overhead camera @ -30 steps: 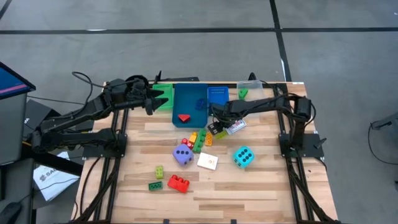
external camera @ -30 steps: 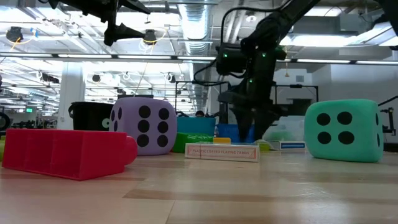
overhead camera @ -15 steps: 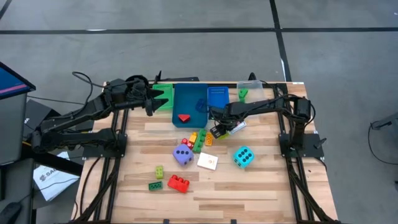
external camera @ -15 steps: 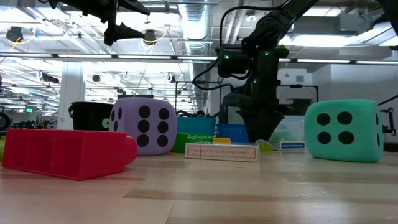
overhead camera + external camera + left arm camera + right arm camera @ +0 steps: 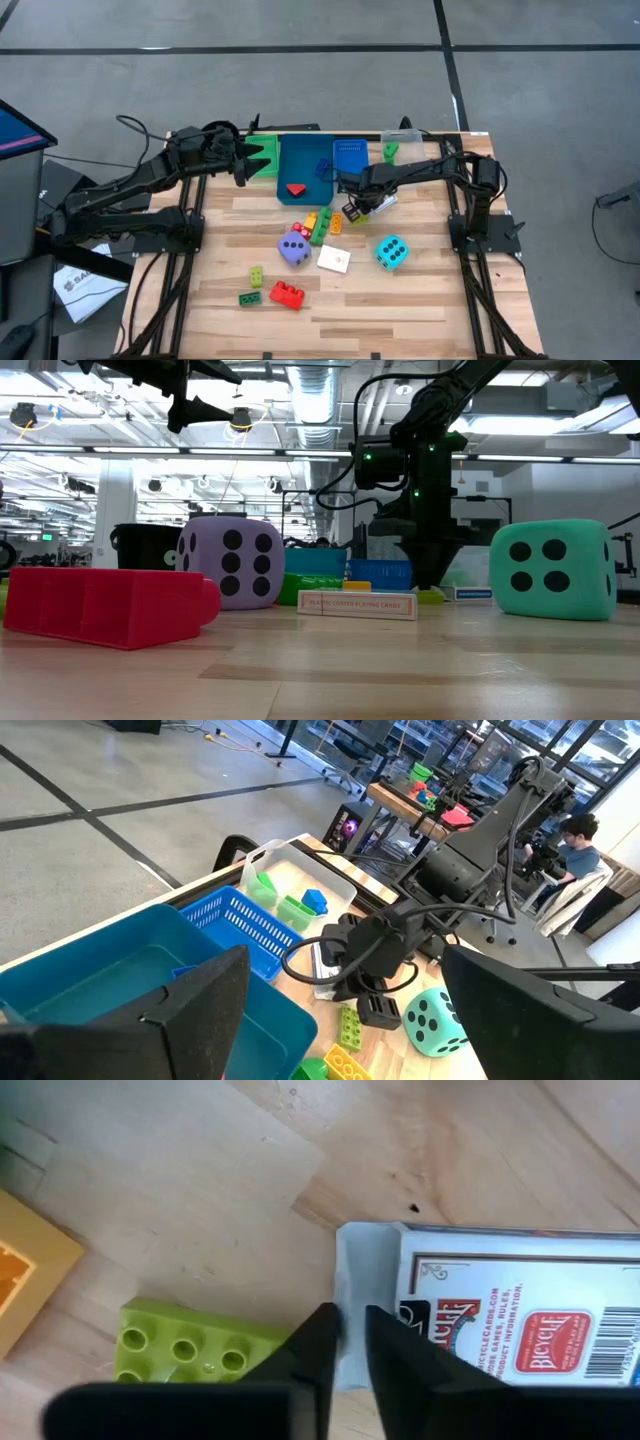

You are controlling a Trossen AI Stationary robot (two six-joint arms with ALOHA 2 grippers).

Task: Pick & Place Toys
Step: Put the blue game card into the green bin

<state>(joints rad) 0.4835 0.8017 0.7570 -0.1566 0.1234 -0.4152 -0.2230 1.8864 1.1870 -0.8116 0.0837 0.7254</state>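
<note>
We are reaching our right gripper down among the toys at the table's middle, its fingers nearly pressed together, pinching the thin edge of the card box lying flat beside a lime brick, likely because an edge suits narrow jaws. Our left gripper is waiting spread over the green tray.

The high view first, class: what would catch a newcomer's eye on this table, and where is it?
Two big dotted dice stand out: a purple dice mid-table and a teal dice to its right. Behind them, the right gripper is down at the table, its fingers pinching the edge of a playing-card pack beside a lime green brick. The left gripper hovers open by the green tray at the back.
</note>
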